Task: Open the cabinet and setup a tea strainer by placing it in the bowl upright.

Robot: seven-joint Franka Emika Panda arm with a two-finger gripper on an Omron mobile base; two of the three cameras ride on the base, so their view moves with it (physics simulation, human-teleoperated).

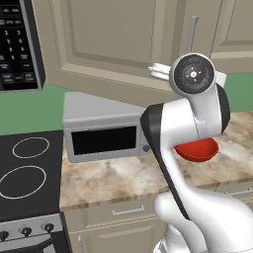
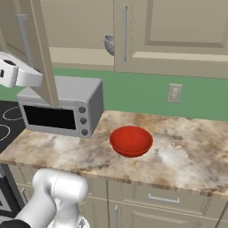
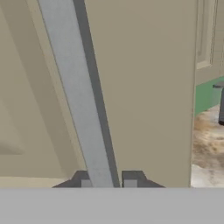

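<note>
kitchen, stovetop [image 1: 27,168], toaster oven [image 2: 60,111], marble counter [image 2: 187,147], beige cabinets [image 2: 178,31]

I see the beige cabinet [image 2: 42,53] door swung out, its bar handle [image 3: 81,109] between my gripper's [image 3: 108,181] tips; grey strainer [image 2: 109,43] inside, red bowl [image 2: 131,140] on the counter below

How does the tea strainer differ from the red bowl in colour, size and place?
Colour: the tea strainer is grey and metallic, while the bowl is glossy red.
Size: the tea strainer looks smaller than the bowl.
Place: the tea strainer sits up inside the opened cabinet, half hidden behind the neighbouring door's edge; the bowl stands on the counter, right of the toaster oven.
Both are rounded, open-topped vessels.
</note>
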